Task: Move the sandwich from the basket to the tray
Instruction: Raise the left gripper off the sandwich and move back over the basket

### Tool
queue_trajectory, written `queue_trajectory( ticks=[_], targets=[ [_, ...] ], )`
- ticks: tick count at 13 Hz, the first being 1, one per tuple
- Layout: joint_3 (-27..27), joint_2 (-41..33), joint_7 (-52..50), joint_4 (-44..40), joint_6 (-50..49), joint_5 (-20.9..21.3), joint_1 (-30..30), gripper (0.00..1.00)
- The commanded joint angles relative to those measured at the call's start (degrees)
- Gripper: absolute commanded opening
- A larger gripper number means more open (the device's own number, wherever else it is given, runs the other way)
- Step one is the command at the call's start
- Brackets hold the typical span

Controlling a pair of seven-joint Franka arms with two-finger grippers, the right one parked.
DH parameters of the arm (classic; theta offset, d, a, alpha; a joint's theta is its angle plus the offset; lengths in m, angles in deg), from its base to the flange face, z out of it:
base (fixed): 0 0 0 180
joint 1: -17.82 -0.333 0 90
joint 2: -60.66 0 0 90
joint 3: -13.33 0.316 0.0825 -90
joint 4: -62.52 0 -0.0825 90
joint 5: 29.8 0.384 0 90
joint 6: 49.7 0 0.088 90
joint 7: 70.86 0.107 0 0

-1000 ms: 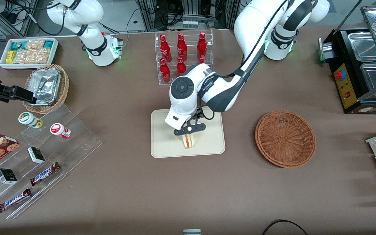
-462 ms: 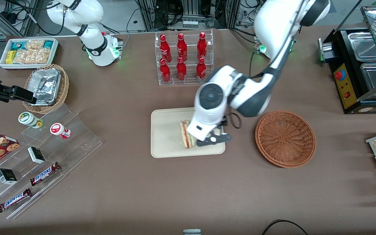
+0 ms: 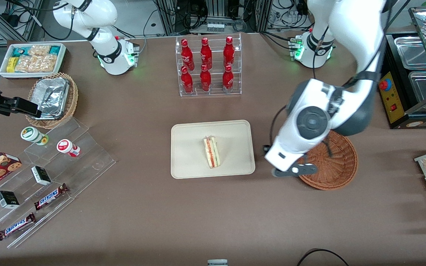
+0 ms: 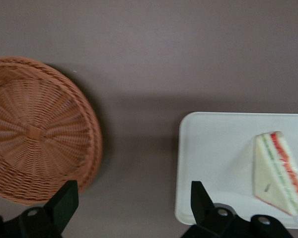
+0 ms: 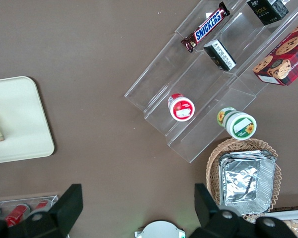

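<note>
The sandwich [image 3: 211,152] lies on the cream-beige tray [image 3: 190,155], a pale wedge with red, orange and green layers; it also shows in the left wrist view [image 4: 278,171] on the tray [image 4: 213,158]. The reddish-brown wicker basket [image 3: 340,168] is empty and partly covered by the left arm; it shows in the left wrist view [image 4: 35,131]. The left gripper [image 3: 293,170] hangs above the table between tray and basket, at the basket's rim. In the left wrist view the gripper [image 4: 134,203] is open and empty, with bare brown table between its fingers.
A clear rack of red bottles [image 3: 207,66] stands farther from the front camera than the tray. A black food warmer [image 3: 409,77] stands at the working arm's end. A tan basket with foil trays [image 3: 52,99], a white snack bin [image 3: 31,59] and clear steps with snacks [image 3: 46,181] lie toward the parked arm's end.
The left gripper is still open, and the sandwich still lies free on the tray. The gripper has swung away from over the tray toward the basket.
</note>
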Motion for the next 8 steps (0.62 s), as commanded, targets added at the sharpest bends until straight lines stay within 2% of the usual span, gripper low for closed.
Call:
queue_trajectory(
  ticks=[1, 4, 8],
  targets=[
    [-0.6, -7.1, 7.1, 6.0, -2.6, -0.1, -4.8, 1.00],
    [-0.5, -10.6, 14.4, 6.2, -9.1, 0.0, -8.0, 1.00],
    [-2.4, -14.9, 18.9, 8.2, -11.8, 0.0, -13.9, 1.00]
  ],
)
